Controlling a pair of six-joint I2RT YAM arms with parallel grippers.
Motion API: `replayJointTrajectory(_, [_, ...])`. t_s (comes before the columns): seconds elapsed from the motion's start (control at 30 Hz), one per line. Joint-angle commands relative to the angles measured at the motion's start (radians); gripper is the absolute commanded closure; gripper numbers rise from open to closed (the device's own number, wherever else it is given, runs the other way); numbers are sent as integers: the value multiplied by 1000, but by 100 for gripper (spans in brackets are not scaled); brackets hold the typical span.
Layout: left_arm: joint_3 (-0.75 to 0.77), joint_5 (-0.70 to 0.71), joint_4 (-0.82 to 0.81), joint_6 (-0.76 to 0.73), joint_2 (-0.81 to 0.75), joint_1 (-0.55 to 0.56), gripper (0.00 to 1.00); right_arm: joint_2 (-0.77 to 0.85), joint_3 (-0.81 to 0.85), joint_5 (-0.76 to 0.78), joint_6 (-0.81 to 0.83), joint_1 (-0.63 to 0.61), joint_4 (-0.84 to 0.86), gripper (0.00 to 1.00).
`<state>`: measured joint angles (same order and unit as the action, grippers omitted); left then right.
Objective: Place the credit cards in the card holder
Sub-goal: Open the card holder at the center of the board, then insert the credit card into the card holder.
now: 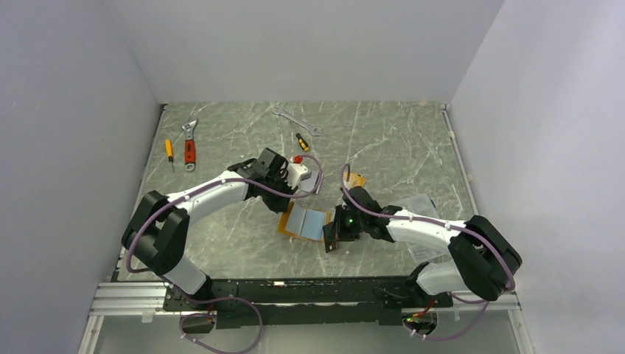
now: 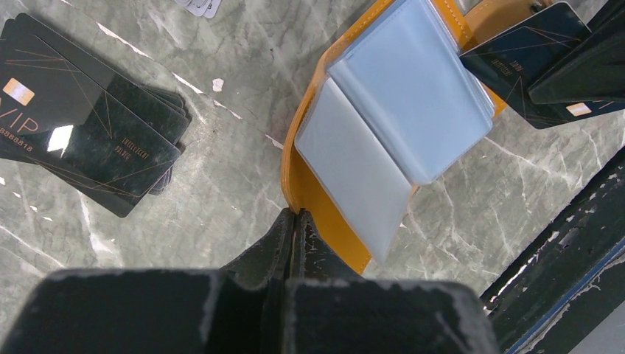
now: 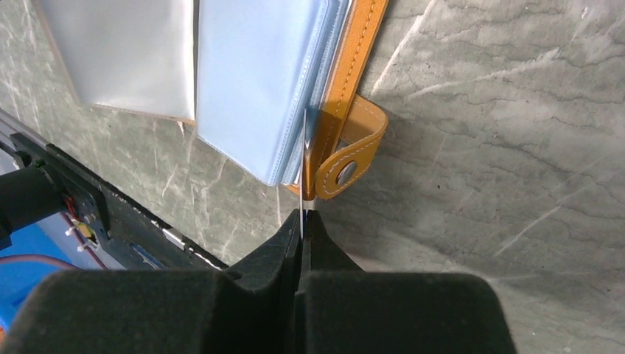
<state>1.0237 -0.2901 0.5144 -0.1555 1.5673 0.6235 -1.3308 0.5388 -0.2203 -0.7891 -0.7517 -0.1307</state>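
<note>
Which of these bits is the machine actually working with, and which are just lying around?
In use: holder, single card, card stack.
Lying about: red wrench, spanner, left screwdriver, middle screwdriver.

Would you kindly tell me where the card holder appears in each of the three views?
Top external: the card holder lies open just below centre.
Left wrist: the card holder runs from centre to top right.
Right wrist: the card holder fills top left to centre.
Shared landmark: its clear pocket pages.
</note>
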Motion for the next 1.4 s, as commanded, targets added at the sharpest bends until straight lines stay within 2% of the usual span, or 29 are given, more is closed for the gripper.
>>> replayJointTrajectory(0.0, [24,0,-6,-9,0,7,100,-15,10,-20,9,0,45,100])
replayJointTrajectory(0.53, [29,10,4,-12,-3,6,100,126,54,47,42,1,-78,100])
replayJointTrajectory(1.37, [28,4,5,-17,-9,6,100,-43,55,-29,42,2,52,100])
